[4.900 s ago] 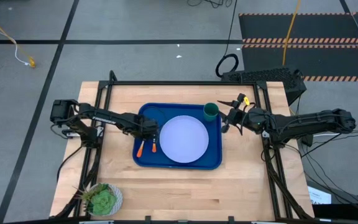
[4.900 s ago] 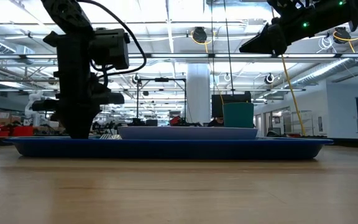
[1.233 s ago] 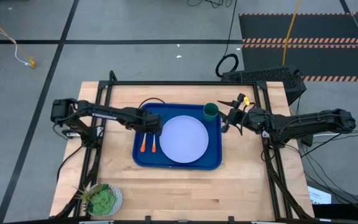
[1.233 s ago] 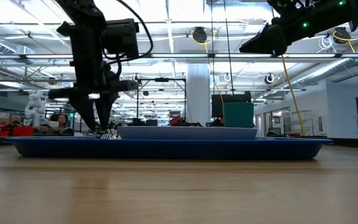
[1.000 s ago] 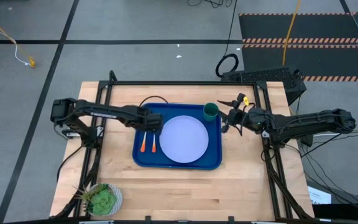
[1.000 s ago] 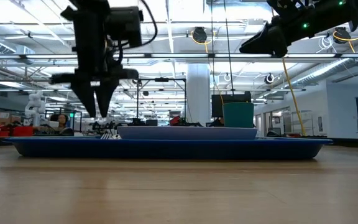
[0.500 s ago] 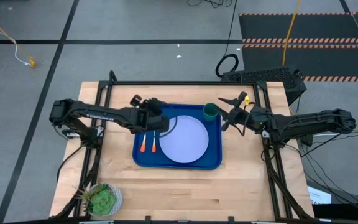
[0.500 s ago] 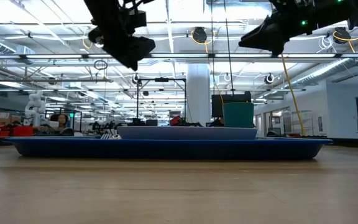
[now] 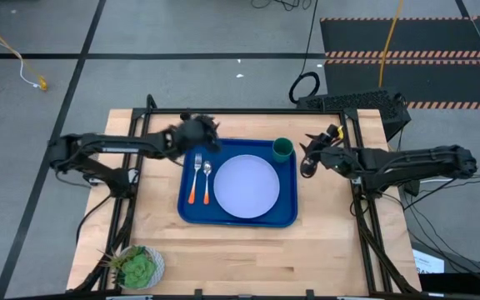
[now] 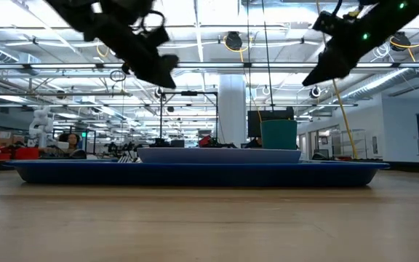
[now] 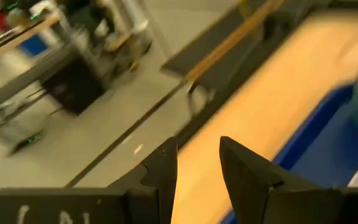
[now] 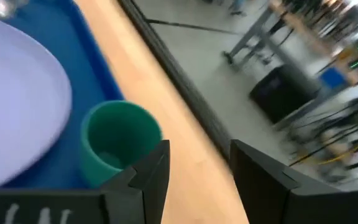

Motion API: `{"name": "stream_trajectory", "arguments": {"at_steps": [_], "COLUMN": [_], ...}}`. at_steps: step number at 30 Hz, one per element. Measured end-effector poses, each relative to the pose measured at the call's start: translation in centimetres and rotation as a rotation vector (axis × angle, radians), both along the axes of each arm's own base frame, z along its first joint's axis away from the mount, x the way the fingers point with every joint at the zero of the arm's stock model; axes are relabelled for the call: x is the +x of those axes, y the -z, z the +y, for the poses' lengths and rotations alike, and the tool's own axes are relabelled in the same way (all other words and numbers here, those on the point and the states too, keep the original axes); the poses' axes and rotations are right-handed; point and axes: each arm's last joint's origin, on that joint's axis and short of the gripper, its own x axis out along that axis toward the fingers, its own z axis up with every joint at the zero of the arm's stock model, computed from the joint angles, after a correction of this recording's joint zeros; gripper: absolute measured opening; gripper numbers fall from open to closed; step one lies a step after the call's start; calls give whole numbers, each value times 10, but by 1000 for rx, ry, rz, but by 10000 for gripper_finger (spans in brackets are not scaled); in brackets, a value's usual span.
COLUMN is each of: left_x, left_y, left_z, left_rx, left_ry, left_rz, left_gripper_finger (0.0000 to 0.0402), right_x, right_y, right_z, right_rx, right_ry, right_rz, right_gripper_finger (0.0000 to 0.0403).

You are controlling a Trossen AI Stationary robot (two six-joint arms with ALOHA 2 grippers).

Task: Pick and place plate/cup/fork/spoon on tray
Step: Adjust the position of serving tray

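Observation:
The blue tray (image 9: pixel 288 212) lies mid-table with the pale plate (image 9: pixel 245 186) flat in it. The green cup (image 9: pixel 282 149) stands upright in the tray's far right corner. The fork (image 9: pixel 195 177) and the spoon (image 9: pixel 207 179) lie side by side on the tray floor left of the plate, orange handles toward the near edge. My left gripper (image 9: pixel 202 132) hangs open above the tray's far left corner, high over it in the low view (image 10: pixel 158 69). My right gripper (image 9: pixel 308 158) is open in the air just right of the cup (image 12: pixel 120 146).
A small white pot with a green plant (image 9: pixel 138 267) stands at the table's near left corner. A dark metal frame (image 9: pixel 248 111) runs along the table's far edge and sides. Bare wood (image 9: pixel 248 250) lies between the tray and the near edge.
My left gripper has risen from just above the fork and spoon and swung toward the table's far edge, tipping from pointing down to nearly level. The fork and spoon stay flat in the tray. My right gripper has tipped its fingers further down beside the cup.

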Motion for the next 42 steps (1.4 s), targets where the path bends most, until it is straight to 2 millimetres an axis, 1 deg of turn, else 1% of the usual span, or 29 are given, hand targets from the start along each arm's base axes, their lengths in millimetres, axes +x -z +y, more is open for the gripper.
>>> {"name": "stream_trajectory", "arguments": {"at_steps": [2,4,7,9,12,15,19,23,27,32,36,39,42], "left_x": [-14,-23,-34,-39,-46,-49,-51,-51,-51,-47,-46,-43,-40], "left_y": [-6,-7,-1,6,21,31,55,62,67,73,77,88,104], "left_z": [13,26,46,60,79,97,118,131,134,125,119,120,122], "left_rx": [-1,0,-43,-90,-153,-225,-432,-515,-613,-662,-663,-660,-690], "left_ry": [53,78,9,-67,-150,-144,-116,-105,-145,-140,-197,-232,-244], "left_rz": [-103,-167,-176,-198,-180,-200,-233,-215,-114,-53,-1,19,47], "left_gripper_finger": [124,124,124,124,124,124,124,124,124,124,124,124,124], "right_x": [-1,0,1,1,0,1,1,2,2,4,4,5,5], "right_y": [-8,-15,-23,-25,-25,-25,-26,-26,-26,-28,-30,-30,-31], "right_z": [1,1,-1,-3,-5,-6,-6,-6,-6,-6,-6,-6,-6], "right_rx": [66,88,100,96,97,111,130,169,189,178,164,152,149], "right_ry": [11,29,53,84,119,114,117,121,133,124,112,103,101], "right_rz": [-35,-62,-115,-144,-164,-172,-203,-236,-265,-285,-285,-281,-285], "right_gripper_finger": [160,160,160,160,160,160,160,160,160,160,160,160,160]}}
